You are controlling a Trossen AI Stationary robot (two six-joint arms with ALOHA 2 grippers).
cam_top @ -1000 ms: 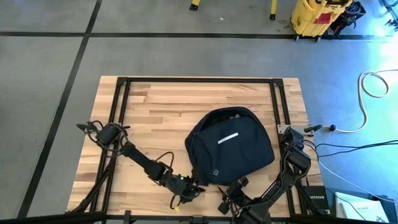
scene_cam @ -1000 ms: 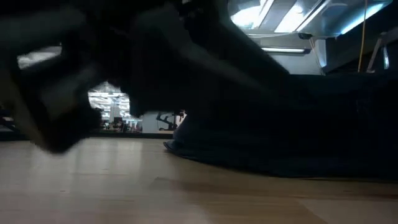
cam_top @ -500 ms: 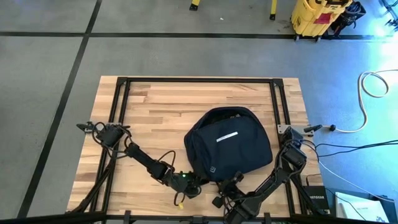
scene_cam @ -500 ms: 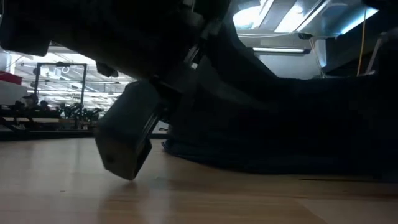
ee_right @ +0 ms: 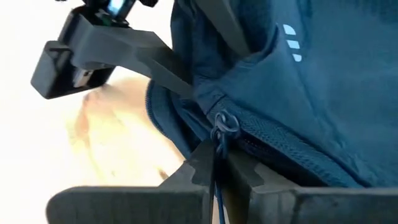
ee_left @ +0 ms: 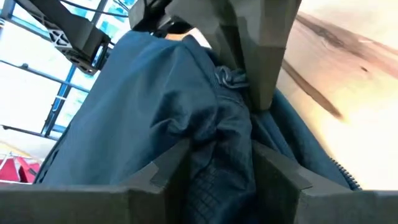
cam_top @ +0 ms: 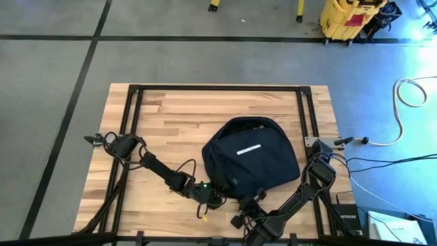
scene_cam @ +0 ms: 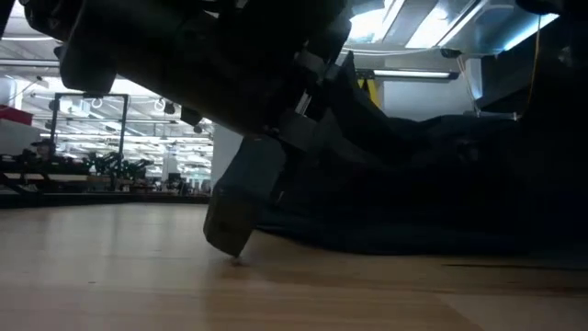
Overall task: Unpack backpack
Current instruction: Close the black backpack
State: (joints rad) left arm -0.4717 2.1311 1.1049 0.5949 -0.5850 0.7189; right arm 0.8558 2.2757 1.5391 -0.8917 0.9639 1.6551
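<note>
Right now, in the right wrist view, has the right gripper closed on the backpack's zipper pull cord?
Yes: the right gripper is pinched shut on the zipper pull cord at the backpack's edge.

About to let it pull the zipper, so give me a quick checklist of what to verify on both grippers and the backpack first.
1. Right gripper shut on the zipper cord: ok, the cord runs between its closed fingers.
2. Left gripper bracing the backpack: ok, a fold of fabric sits between its fingers at the bag's near edge.
3. Backpack lying flat on the table, white stripe up: ok.
4. Zipper track clear of bunched fabric: cannot tell, folds crowd it.
5. Bag already open: cannot tell.
6. The two grippers clear of each other: ok, close but apart.
</note>
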